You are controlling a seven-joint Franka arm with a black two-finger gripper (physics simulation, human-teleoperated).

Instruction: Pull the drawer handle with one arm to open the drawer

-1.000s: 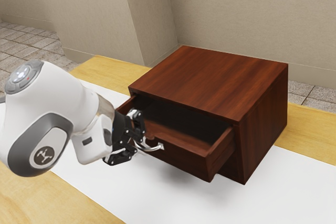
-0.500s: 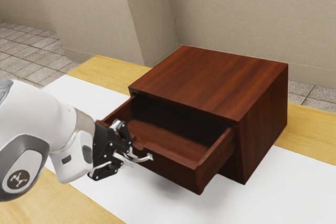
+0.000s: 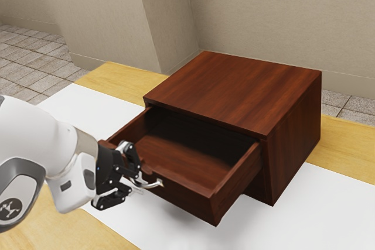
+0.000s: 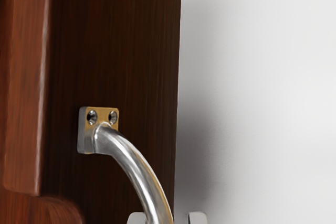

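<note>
One drawer (image 3: 181, 200) open from one cabinet (image 3: 234, 89); two fingers (image 3: 132, 159) clamped on single handle (image 3: 151, 185).

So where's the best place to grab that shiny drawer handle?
Grab the handle at the middle of its curved bar, coming straight at the drawer front. The bar bows away from the front and leaves a gap, so one finger should fit on each side of it.
</note>
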